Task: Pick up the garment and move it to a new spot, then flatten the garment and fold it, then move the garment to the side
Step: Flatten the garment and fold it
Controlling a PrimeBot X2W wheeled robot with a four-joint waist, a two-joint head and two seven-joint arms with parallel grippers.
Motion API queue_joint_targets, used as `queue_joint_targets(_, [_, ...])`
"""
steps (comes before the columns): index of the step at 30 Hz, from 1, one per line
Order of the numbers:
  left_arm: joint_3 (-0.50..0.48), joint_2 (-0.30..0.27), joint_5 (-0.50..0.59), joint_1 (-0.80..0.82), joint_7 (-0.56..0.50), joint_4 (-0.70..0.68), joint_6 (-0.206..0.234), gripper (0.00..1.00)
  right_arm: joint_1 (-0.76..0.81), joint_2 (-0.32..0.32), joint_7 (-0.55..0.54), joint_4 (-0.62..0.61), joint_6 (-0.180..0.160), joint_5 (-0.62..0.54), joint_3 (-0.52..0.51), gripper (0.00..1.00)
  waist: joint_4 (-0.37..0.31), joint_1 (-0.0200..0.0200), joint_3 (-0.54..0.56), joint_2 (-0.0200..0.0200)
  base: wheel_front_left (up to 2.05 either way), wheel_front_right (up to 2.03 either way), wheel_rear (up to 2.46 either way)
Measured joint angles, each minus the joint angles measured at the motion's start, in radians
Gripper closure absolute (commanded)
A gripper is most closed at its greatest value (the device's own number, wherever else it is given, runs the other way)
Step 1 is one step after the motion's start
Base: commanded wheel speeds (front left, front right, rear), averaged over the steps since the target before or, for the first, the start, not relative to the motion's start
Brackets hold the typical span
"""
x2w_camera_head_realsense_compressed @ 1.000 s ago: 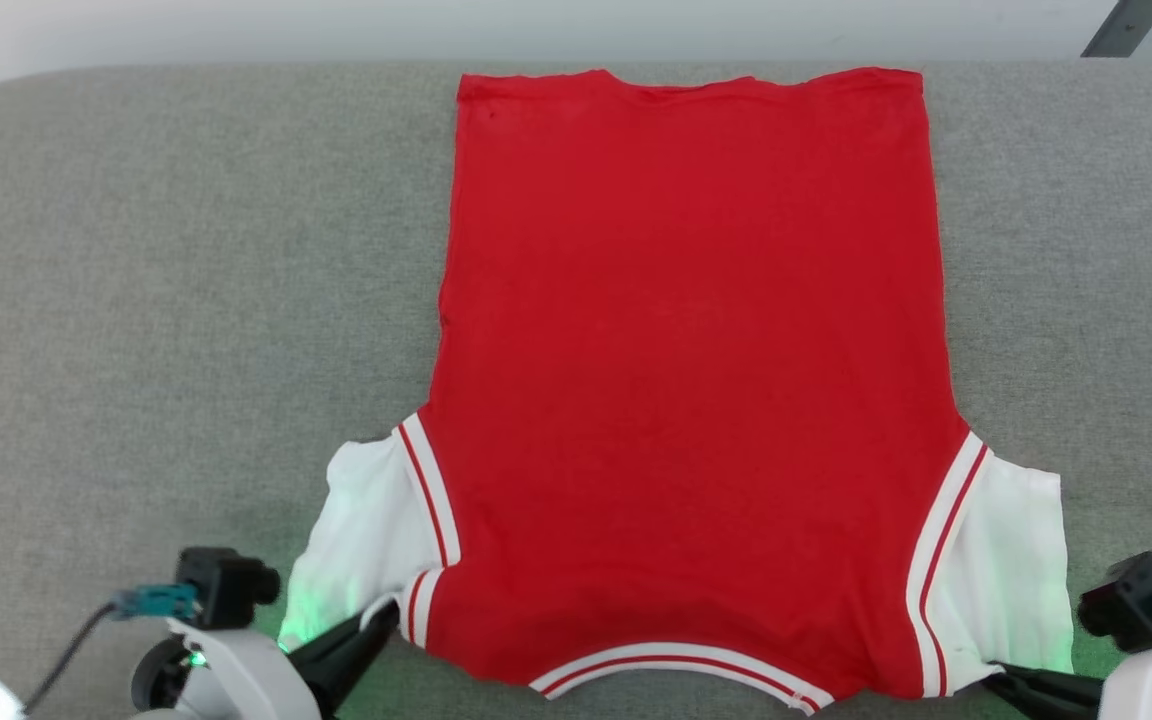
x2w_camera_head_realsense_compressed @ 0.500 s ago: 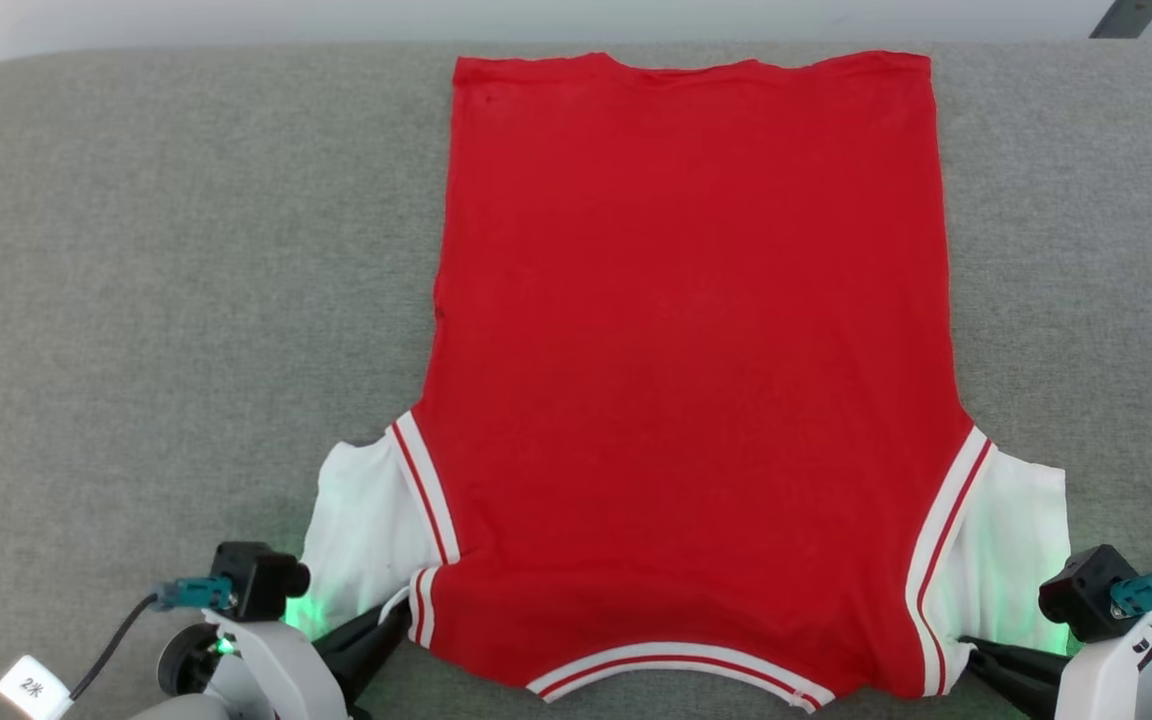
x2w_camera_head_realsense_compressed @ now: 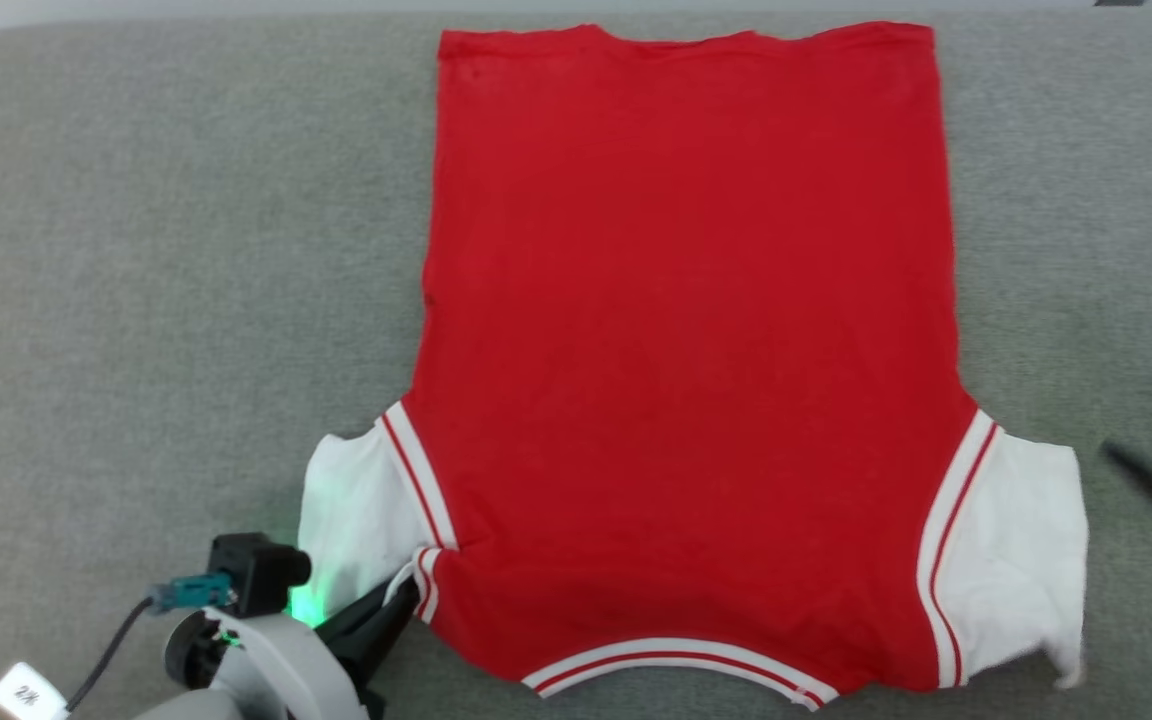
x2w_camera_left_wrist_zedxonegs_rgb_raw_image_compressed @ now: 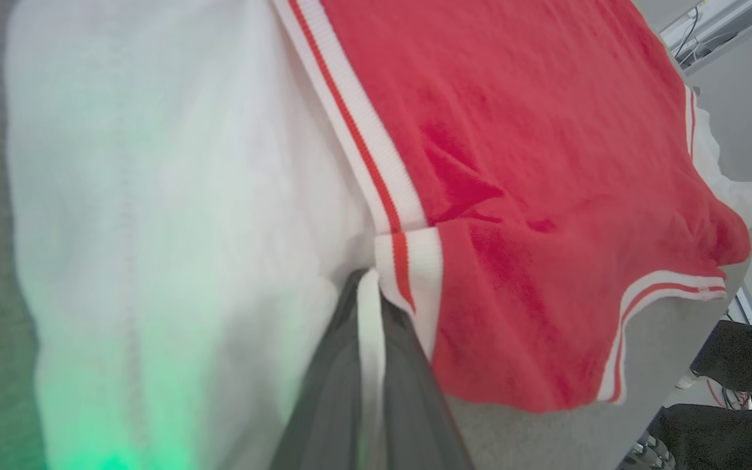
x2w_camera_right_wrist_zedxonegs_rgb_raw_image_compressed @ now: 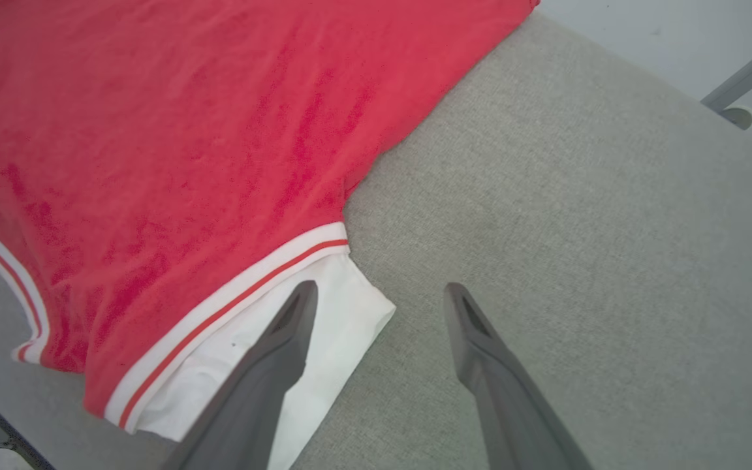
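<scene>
Head view: L gripper (x2w_camera_head_realsense_compressed: 401, 600) pinching garment (x2w_camera_head_realsense_compressed: 686, 330) edge; R gripper (x2w_camera_head_realsense_compressed: 1151, 430) spread open beside it.

Place: a robot lab or test room (most likely)
Work surface: wide table (x2w_camera_head_realsense_compressed: 136, 250) covered in grey fabric
Surroundings: bare pale wall (x2w_camera_right_wrist_zedxonegs_rgb_raw_image_compressed: 637, 26), grey metal stand leg (x2w_camera_right_wrist_zedxonegs_rgb_raw_image_compressed: 745, 72), loose cables (x2w_camera_left_wrist_zedxonegs_rgb_raw_image_compressed: 689, 29) beyond the table's edge

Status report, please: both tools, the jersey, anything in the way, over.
Left tool shut on jersey corner. Right tool open, off the cloth, above gray pad. Jersey spread flat, red back up. Nothing in the way.
</scene>
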State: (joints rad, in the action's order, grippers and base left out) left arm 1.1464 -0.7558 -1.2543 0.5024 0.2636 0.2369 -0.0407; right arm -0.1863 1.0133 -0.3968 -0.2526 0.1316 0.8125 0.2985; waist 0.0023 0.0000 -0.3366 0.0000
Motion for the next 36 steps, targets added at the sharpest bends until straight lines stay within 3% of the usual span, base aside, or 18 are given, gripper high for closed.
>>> queue_joint_targets(3, [0.000,0.014,0.018,0.009,0.001,-0.016,0.008,1.00,-0.066,0.016,-0.067,-0.018,0.000,0.044,-0.058,0.00,0.019,0.0000,-0.006,0.0000,0.00,0.00,0.00])
queue_joint_targets(7, [0.006,0.050,0.040,0.046,-0.009,-0.027,0.010,1.00,-0.256,-0.024,-0.166,0.076,0.000,0.072,-0.068,0.00,0.048,0.0000,-0.024,0.0000,0.00,0.00,0.00])
queue_joint_targets(13, [0.013,0.103,0.075,0.111,-0.021,-0.027,-0.008,1.00,-0.659,-0.166,-0.249,0.389,0.000,-0.036,0.022,0.00,0.095,0.0000,-0.081,0.0000,0.00,0.00,0.00])
queue_joint_targets(19, [0.020,0.160,0.096,0.157,-0.025,-0.010,-0.035,1.00,-0.918,-0.248,-0.310,0.716,0.000,-0.106,0.078,0.00,0.166,0.0000,-0.135,0.0000,0.00,0.00,0.00])
queue_joint_targets(27, [0.025,0.205,0.113,0.195,-0.015,-0.005,-0.068,1.00,-1.083,-0.332,-0.405,1.012,0.000,-0.137,0.076,0.00,0.243,0.0000,-0.214,0.0000,0.00,0.00,0.00])
queue_joint_targets(36, [0.032,0.242,0.115,0.229,-0.008,0.012,-0.093,1.00,-1.181,-0.352,-0.479,1.154,0.000,-0.190,0.082,0.00,0.291,0.0000,-0.275,0.0000,0.00,0.00,0.00])
